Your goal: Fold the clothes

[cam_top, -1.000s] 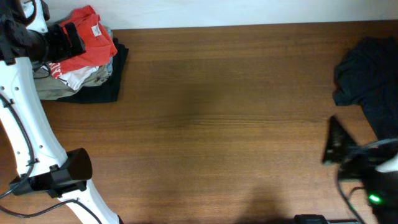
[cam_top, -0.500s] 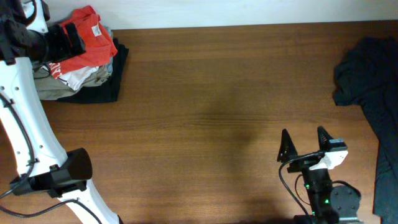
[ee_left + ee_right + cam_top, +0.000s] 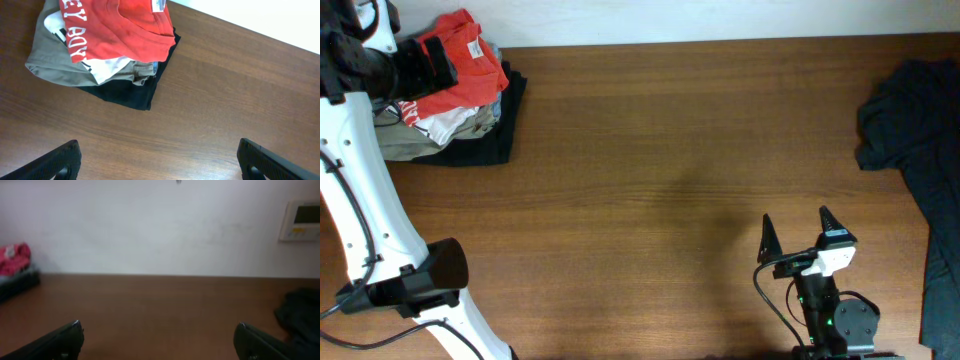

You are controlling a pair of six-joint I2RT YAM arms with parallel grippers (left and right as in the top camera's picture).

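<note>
The clothes lie in two places. A folded stack sits at the table's far left corner, with a red-orange T-shirt (image 3: 470, 62) (image 3: 125, 30) with white lettering on top of white, khaki and black pieces. A crumpled dark navy garment (image 3: 915, 130) (image 3: 300, 312) lies at the right edge. My left gripper (image 3: 428, 62) (image 3: 159, 142) hovers by the stack, open and holding nothing. My right gripper (image 3: 796, 228) (image 3: 159, 325) stands open over bare wood at the front right, facing the far wall, well left of the navy garment.
The wooden table (image 3: 660, 150) stretches between the two piles. My left arm's white links (image 3: 360, 200) run down the left side. The right arm's base (image 3: 840, 322) sits at the front edge. A white wall with a small panel (image 3: 300, 220) rises behind the table.
The right arm has swung left from the navy garment's edge to the front of the table, its open jaws now pointing at the far wall. The left arm has not moved.
</note>
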